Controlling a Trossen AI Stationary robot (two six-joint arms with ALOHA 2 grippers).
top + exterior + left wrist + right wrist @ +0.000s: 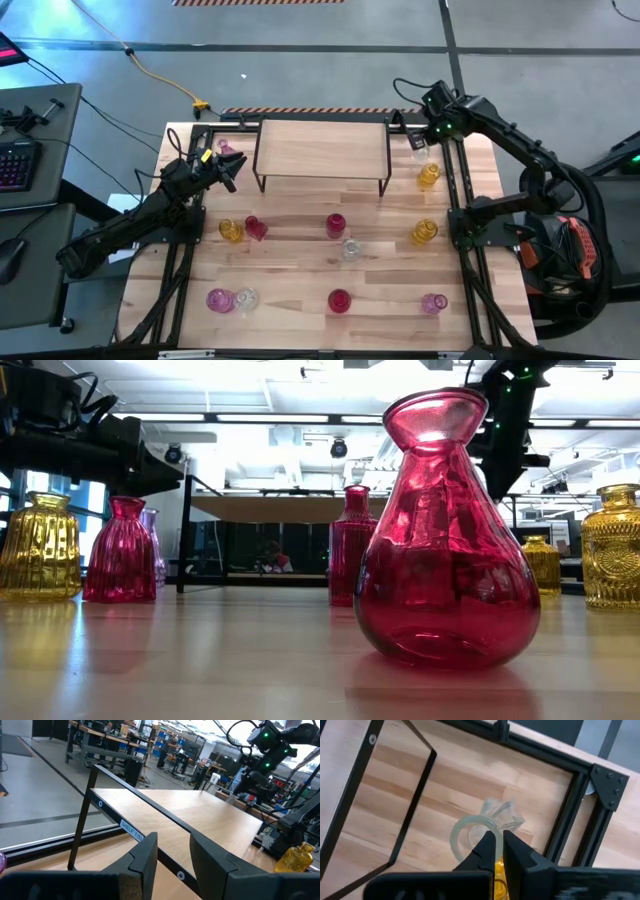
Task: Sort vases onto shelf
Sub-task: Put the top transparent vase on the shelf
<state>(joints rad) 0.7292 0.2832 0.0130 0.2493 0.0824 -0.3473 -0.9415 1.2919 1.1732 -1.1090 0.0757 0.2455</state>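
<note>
We see our right gripper [498,846] with jaws closed on the rim of a clear vase [487,827] lifted off the table, neck up, beside the shelf [322,147]; nothing shows inside the vase. An amber vase [428,176] stands close to those jaws. Our left gripper [172,852] faces the shelf's edge, jaws parted, holding nothing.

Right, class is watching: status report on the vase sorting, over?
Left tool open, beside shelf. Right tool shut at clear vase rim. Shelf bare. Yellow vase close by.
</note>
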